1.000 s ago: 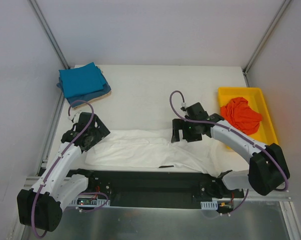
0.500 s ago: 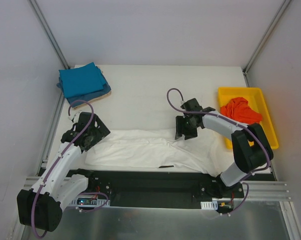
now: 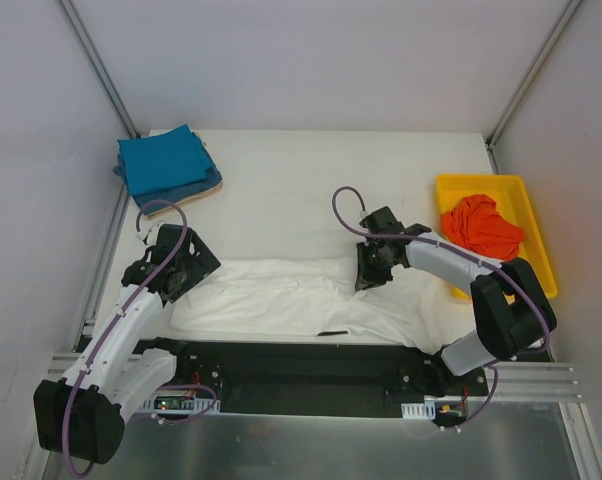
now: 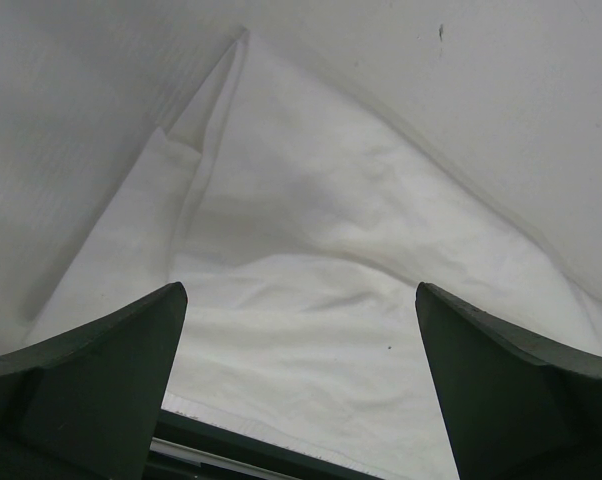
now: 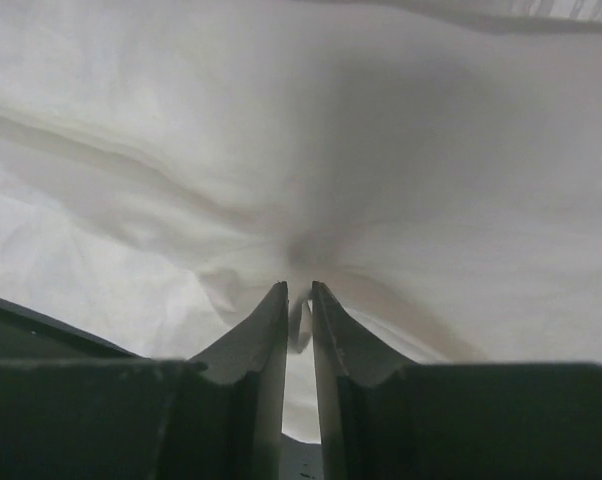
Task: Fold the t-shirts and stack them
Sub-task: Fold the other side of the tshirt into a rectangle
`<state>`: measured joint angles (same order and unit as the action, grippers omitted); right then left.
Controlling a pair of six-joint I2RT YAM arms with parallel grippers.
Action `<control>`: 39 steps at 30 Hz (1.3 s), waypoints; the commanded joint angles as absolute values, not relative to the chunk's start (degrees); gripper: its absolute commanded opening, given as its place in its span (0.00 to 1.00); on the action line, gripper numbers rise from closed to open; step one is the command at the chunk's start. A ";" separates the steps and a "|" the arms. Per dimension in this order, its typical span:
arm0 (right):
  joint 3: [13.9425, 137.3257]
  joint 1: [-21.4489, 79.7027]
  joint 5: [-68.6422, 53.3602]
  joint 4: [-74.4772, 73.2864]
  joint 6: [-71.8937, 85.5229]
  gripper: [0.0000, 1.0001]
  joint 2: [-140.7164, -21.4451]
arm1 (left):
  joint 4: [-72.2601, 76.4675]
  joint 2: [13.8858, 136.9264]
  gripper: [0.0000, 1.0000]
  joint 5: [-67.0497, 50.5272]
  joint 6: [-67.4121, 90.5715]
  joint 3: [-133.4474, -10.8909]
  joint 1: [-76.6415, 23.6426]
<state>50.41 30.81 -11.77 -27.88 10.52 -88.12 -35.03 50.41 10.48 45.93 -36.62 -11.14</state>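
Note:
A white t-shirt point(image 3: 281, 300) lies spread along the table's near edge, wrinkled. My right gripper point(image 3: 366, 278) reaches down to it well inside its edges, right of the middle, jaws pinched on a fold of the white cloth point(image 5: 299, 322). At the shirt's left end my left gripper point(image 3: 186, 275) stands wide open just above the cloth point(image 4: 311, 330), nothing between its fingers. Folded teal-blue t-shirts point(image 3: 161, 160) are stacked at the back left, with a tan one point(image 3: 209, 185) showing beneath. A crumpled orange-red t-shirt point(image 3: 481, 228) lies in the tray.
A yellow plastic tray point(image 3: 538, 250) stands at the right side of the table. A black strip point(image 3: 301, 365) runs along the table's near edge beneath the shirt. Grey walls close in left, right and back.
My right gripper has lowered and closed from wide open onto a fold of white cloth. The left arm has stayed still.

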 commanded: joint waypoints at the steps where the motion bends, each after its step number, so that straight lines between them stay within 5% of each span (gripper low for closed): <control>1: 51.76 32.60 -7.92 -32.41 13.79 0.18 -83.59 | -35.68 49.39 0.99 9.58 46.41 -37.09 -10.63; 23: 50.53 47.64 -4.85 -36.38 26.37 0.28 -74.89 | -35.77 48.17 0.99 9.93 45.97 -36.30 -10.63; 29: 55.72 47.37 6.93 -45.17 22.33 0.65 -70.58 | -35.60 47.11 0.99 9.32 45.88 -36.39 -10.63; 32: 56.34 46.32 10.28 -47.81 22.49 0.97 -69.70 | -34.90 47.63 0.99 7.48 45.53 -37.61 -10.63; 39: 49.58 40.80 5.81 -43.35 26.71 0.96 -65.92 | -24.54 54.56 0.99 -5.18 43.69 -40.34 -13.52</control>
<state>53.36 43.59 6.92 -44.03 24.03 -68.62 -32.53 50.39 2.61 45.47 -37.74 -11.35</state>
